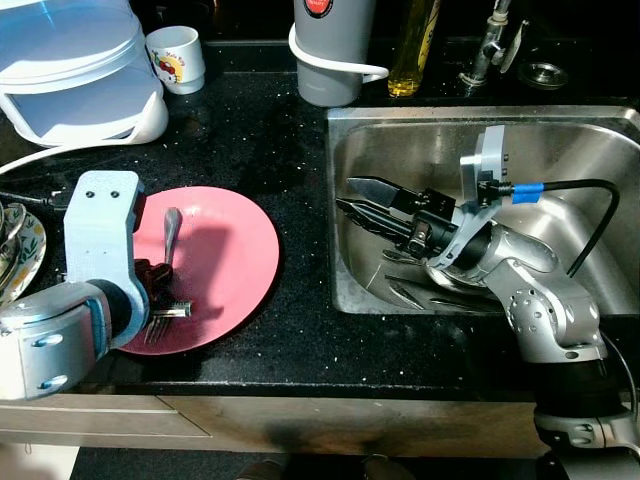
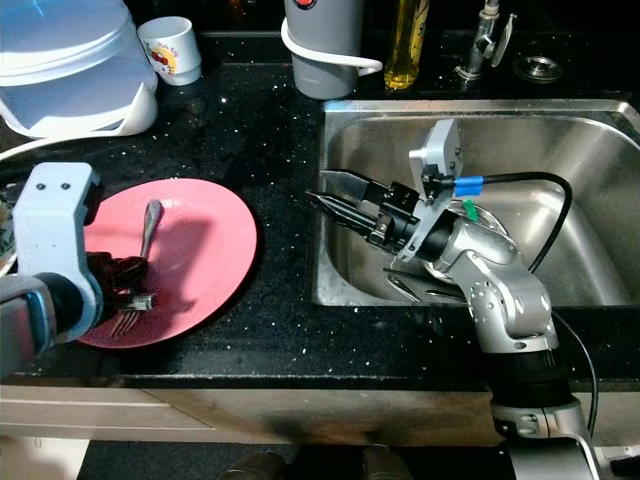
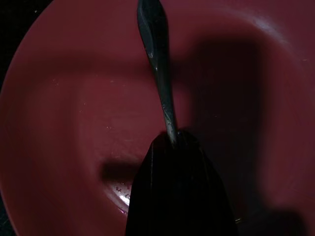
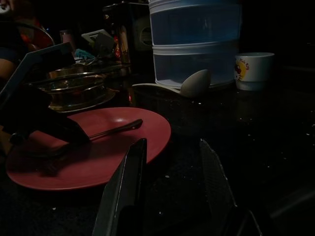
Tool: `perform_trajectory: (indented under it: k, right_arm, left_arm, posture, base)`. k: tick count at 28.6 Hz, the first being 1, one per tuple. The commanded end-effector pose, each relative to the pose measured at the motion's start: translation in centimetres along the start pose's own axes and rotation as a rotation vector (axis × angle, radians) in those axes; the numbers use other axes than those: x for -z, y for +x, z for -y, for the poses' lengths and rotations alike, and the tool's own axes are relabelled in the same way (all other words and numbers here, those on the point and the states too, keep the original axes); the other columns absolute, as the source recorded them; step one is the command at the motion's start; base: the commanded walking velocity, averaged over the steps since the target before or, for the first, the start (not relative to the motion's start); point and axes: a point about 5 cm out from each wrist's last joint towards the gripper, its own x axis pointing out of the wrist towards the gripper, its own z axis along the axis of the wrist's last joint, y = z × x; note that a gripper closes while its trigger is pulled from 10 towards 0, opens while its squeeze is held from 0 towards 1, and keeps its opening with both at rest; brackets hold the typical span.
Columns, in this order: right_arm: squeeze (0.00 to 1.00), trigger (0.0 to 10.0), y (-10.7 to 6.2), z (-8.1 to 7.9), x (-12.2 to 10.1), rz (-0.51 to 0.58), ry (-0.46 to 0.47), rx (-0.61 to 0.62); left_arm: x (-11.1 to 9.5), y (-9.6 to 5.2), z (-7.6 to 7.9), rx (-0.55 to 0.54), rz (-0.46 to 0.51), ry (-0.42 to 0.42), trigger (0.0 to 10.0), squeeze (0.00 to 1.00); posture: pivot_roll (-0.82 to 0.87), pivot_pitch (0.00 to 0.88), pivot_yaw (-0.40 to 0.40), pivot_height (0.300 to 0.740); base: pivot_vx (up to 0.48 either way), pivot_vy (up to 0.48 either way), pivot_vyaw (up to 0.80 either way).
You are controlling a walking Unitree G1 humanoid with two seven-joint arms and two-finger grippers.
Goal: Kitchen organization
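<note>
Left eye view looks down on the black speckled stone table [image 1: 250, 130], where a round pink plate [image 1: 225, 250] lies flat near the front edge. My left gripper [image 1: 152, 285] sits low over the near side of that plate, its black fingers pinched onto a silver metal fork [image 1: 168, 262]. The fork lies across the plate with its handle pointing away from me and its tines [image 1: 160, 322] at the near rim, just past where I hold it. In the left wrist view the slim handle runs straight out from between my closed fingers [image 3: 179, 191] over the plate's red surface.

My right gripper [image 1: 362, 205] hangs above the left part of the stainless steel sink [image 1: 590, 140], pointing toward the plate, well apart from the fork. Its fingers stand spread with nothing between them; the right wrist view shows the gap clearly, with the plate and fork beyond it. Some metal cutlery [image 1: 420, 290] lies in the sink bottom under that arm.

At the back of the table stand a stacked white and blue plastic container [image 1: 75, 70], a small white cup with a cartoon print [image 1: 177, 58], a grey jug with a white handle [image 1: 330, 50] and a bottle of yellow oil [image 1: 412, 50].
</note>
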Motion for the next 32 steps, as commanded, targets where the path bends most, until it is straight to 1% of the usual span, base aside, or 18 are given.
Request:
perform_trajectory:
  k: [1, 4, 6, 7, 8, 9, 10, 11, 13, 14, 16, 19, 23, 24, 25, 26, 27, 32]
  right_arm:
    - [0.0, 10.0, -0.2, 0.0, 0.7, -0.016, 0.021, 0.007]
    - [0.0, 10.0, -0.2, 0.0, 0.7, -0.017, 0.02, 0.006]
    - [0.0, 10.0, -0.1, 0.0, 0.7, -0.018, 0.02, 0.005]
    - [0.0, 10.0, -0.1, 0.0, 0.7, -0.017, 0.02, 0.005]
    - [0.0, 10.0, -0.1, 0.1, 0.6, -0.013, 0.02, 0.007]
    - [0.0, 10.0, -0.1, 0.1, 0.6, -0.013, 0.02, 0.007]
    - [0.0, 10.0, 0.0, 0.1, 0.6, -0.011, 0.021, 0.008]
    - [0.0, 10.0, 0.0, 0.1, 0.6, -0.011, 0.021, 0.008]
    - [0.0, 10.0, 0.0, 0.2, 0.4, 0.007, 0.027, 0.017]
    - [0.0, 10.0, 0.0, 0.2, 0.4, 0.007, 0.027, 0.017]
    - [0.0, 10.0, 0.0, 0.3, 0.2, 0.029, 0.034, 0.025]
    - [0.0, 10.0, 0.0, 0.4, -0.1, 0.055, 0.041, 0.03]
    - [0.0, 10.0, -0.1, 0.5, -0.4, 0.08, 0.051, 0.038]
    - [0.0, 10.0, -0.1, 0.6, -0.5, 0.093, 0.057, 0.045]
    - [0.0, 10.0, -0.1, 0.7, -0.7, 0.108, 0.064, 0.056]
    - [0.0, 10.0, -0.1, 0.7, -0.7, 0.108, 0.064, 0.056]
    - [0.0, 10.0, -0.2, 1.0, -0.8, 0.119, 0.068, 0.075]
    - [0.0, 10.0, -0.2, 1.6, -1.0, 0.125, 0.058, 0.121]
  left_arm:
    - [1.6, 0.7, 0.0, 0.006, -0.102, 0.023, 0.0, 0.0]
    - [1.6, 0.7, 0.0, 0.009, -0.101, 0.02, 0.0, 0.0]
    - [1.0, 0.6, 0.1, 0.011, -0.08, 0.015, 0.0, 0.0]
    - [0.2, 0.6, 0.2, 0.016, -0.044, 0.012, 0.0, 0.0]
    - [-1.6, 0.3, 0.4, 0.019, 0.029, -0.014, 0.0, 0.0]
    - [-1.6, 0.3, 0.4, 0.019, 0.029, -0.014, 0.0, 0.0]
    - [-2.3, 0.1, 0.4, 0.019, 0.06, -0.031, 0.0, 0.0]
    - [-2.3, 0.1, 0.4, 0.019, 0.06, -0.031, 0.0, 0.0]
    - [-4.4, -0.5, 0.1, 0.005, 0.163, -0.038, 0.0, 0.0]
    - [-4.4, -0.5, 0.1, 0.005, 0.163, -0.038, 0.0, 0.0]
    - [-5.7, -1.0, -0.2, -0.01, 0.23, -0.037, 0.0, 0.0]
    - [-6.1, -1.1, -0.5, -0.021, 0.254, -0.028, 0.0, 0.0]
    - [-6.4, -1.1, -0.5, -0.018, 0.278, -0.019, 0.0, 0.0]
    - [-6.6, -1.0, -0.3, -0.012, 0.29, -0.014, 0.3, 0.0]
    - [-6.9, -0.8, -0.1, 0.001, 0.303, -0.009, 4.7, 0.0]
    - [-6.9, -0.8, -0.1, 0.001, 0.303, -0.009, 4.7, 0.0]
    - [-7.3, -0.7, 0.1, 0.012, 0.322, -0.001, 10.0, 0.0]
    - [-8.1, -0.3, 0.6, 0.04, 0.365, 0.02, 10.0, 0.0]
  posture:
    - [0.15, 0.138, 0.012, 0.74]
    - [0.15, 0.136, 0.009, 0.74]
    - [0.15, 0.135, 0.007, 0.74]
    - [0.15, 0.135, 0.005, 0.74]
    - [0.14, 0.135, 0.005, 0.74]
    - [0.14, 0.135, 0.005, 0.74]
    - [0.14, 0.135, 0.005, 0.74]
    - [0.14, 0.135, 0.005, 0.74]
    - [0.14, 0.136, 0.002, 0.74]
    - [0.14, 0.136, 0.002, 0.74]
    - [0.14, 0.136, 0.002, 0.74]
    - [0.14, 0.136, 0.004, 0.74]
    - [0.14, 0.136, 0.002, 0.74]
    - [0.14, 0.136, 0.002, 0.74]
    - [0.13, 0.136, 0.002, 0.74]
    - [0.13, 0.136, 0.002, 0.74]
    - [0.13, 0.135, 0.003, 0.74]
    - [0.13, 0.133, 0.003, 0.74]
  base:
    - [0.0, 0.0, 0.0]
    - [0.0, 0.0, 0.0]
    - [0.0, 0.0, 0.0]
    - [0.0, 0.0, 0.0]
    - [0.0, 0.0, 0.0]
    - [0.0, 0.0, 0.0]
    - [0.0, 0.0, 0.0]
    - [0.0, 0.0, 0.0]
    - [0.0, 0.0, 0.0]
    - [0.0, 0.0, 0.0]
    - [0.0, 0.0, 0.0]
    - [0.0, 0.0, 0.0]
    - [0.0, 0.0, 0.0]
    - [0.0, 0.0, 0.0]
    - [0.0, 0.0, 0.0]
    - [0.0, 0.0, 0.0]
    - [0.0, 0.0, 0.0]
    - [0.0, 0.0, -0.17]
